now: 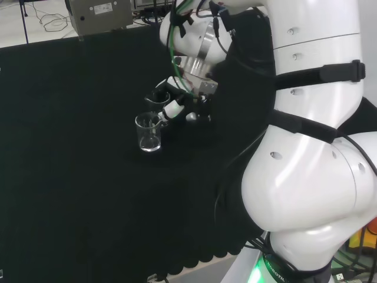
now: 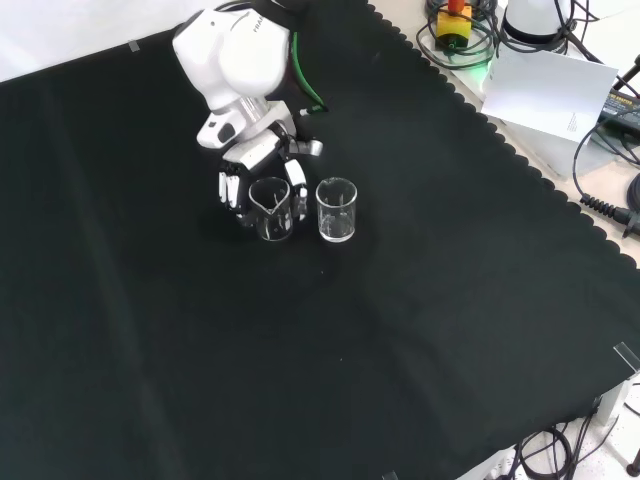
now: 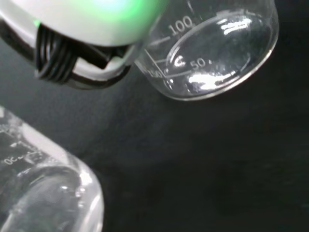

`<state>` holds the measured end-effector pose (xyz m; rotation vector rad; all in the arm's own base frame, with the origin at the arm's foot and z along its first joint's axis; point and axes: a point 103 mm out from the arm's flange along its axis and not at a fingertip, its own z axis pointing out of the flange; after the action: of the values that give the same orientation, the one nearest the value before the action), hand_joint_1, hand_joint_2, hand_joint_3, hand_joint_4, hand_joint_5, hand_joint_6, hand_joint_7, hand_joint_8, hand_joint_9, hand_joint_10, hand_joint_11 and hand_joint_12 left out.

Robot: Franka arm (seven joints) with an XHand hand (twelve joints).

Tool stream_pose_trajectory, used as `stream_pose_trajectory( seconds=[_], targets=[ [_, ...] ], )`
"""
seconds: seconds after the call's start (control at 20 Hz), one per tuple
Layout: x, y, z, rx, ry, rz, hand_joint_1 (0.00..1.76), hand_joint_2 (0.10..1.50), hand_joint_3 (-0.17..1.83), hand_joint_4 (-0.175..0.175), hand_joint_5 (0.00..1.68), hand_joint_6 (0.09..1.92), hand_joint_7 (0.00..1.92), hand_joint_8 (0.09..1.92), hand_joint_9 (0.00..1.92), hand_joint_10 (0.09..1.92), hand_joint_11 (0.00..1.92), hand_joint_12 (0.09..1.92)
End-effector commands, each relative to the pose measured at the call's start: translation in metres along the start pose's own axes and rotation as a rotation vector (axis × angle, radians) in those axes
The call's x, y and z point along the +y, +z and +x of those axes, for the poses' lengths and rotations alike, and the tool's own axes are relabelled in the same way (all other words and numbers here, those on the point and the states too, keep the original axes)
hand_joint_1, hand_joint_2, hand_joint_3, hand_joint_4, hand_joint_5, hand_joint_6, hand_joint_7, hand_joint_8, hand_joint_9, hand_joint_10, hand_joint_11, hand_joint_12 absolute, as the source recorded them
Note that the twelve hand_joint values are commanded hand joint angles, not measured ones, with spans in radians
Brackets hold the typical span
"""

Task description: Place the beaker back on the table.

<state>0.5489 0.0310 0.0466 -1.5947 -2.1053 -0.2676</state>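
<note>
two clear glass beakers (image 2: pixel 271 210) (image 2: pixel 336 209), one black cloth (image 2: pixel 400 330), one hand (image 2: pixel 255 165)

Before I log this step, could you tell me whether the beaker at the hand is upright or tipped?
Upright. In the front view the beaker stands with its rim level beside a second beaker, the hand curled round it.

A laboratory bench is shown. A black cloth (image 2: pixel 420 330) is spread over the table, and two clear graduated beakers (image 2: pixel 337 209) are set on it. Cables (image 2: pixel 600 200) and a grey equipment box (image 1: pixel 100 15) are seen at its edges.
</note>
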Motion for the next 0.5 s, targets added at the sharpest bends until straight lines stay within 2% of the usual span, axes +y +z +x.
stream_pose_trajectory(
  seconds=[0.05,0.1,0.2,0.3,0.5],
  targets=[
    [-0.011,-0.022,-0.004,0.056,-0.061,0.035,1.20,0.51,0.77,-0.060,0.69,0.91,0.74,0.78,0.94,0.37,0.54,1.23],
    [-0.014,-0.028,-0.006,0.067,-0.072,0.043,1.18,0.48,0.81,-0.054,0.60,0.91,0.66,0.79,0.84,0.45,0.46,1.27],
    [-0.017,-0.031,-0.004,0.038,-0.075,0.050,1.17,0.45,0.84,-0.050,0.52,0.91,0.58,0.81,0.74,0.58,0.39,1.32],
    [-0.020,-0.037,-0.003,0.025,-0.080,0.050,1.13,0.44,0.81,-0.054,0.42,0.78,0.48,0.80,0.63,0.64,0.28,1.36],
    [-0.025,-0.047,0.002,0.010,-0.093,0.060,1.08,0.43,0.76,-0.059,0.37,0.65,0.41,0.80,0.54,0.69,0.20,1.39]
  ],
)
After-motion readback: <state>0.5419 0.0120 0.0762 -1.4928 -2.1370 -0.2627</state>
